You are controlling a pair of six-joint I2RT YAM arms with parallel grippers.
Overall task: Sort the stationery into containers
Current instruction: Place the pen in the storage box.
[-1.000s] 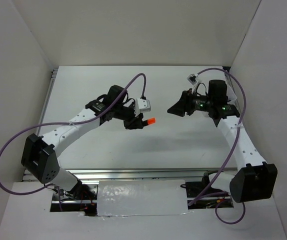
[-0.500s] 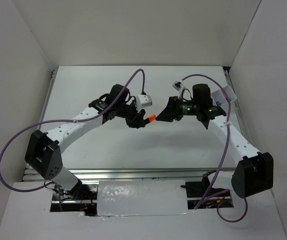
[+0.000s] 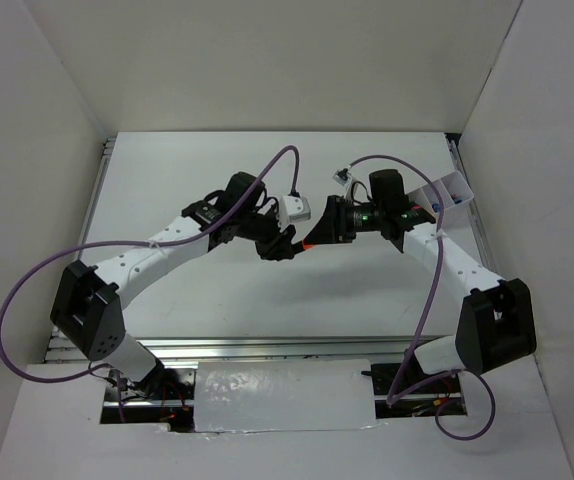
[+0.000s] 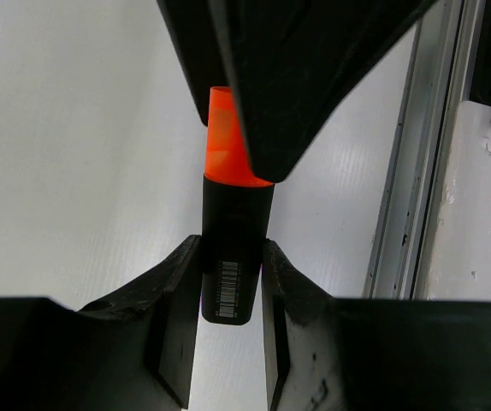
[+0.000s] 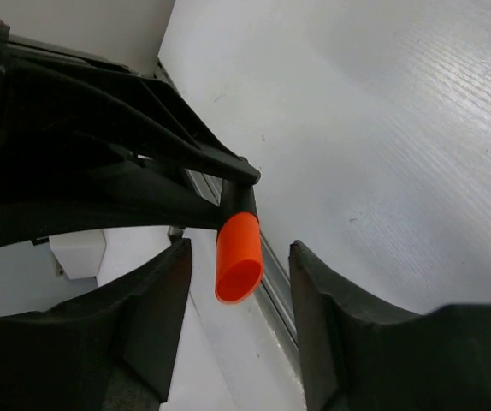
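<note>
We see the left gripper (image 4: 232, 265) clamped on a short black plastic highlighter with an orange cap (image 4: 237, 214), held above the white table (image 3: 197, 170). The right gripper (image 5: 239, 257) straddles the cap, jaws apart, not touching. A small white plastic box (image 3: 447, 190) sits far right.

Left wrist view: orange highlighter (image 4: 233, 248) cap tip hidden behind right gripper (image 5: 239, 257). White box (image 3: 447, 190) contents, table's right edge: too small to tell.

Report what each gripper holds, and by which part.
The left gripper clamps the orange-capped highlighter by its black barrel's tail. The right gripper holds nothing, open either side of the orange cap.
</note>
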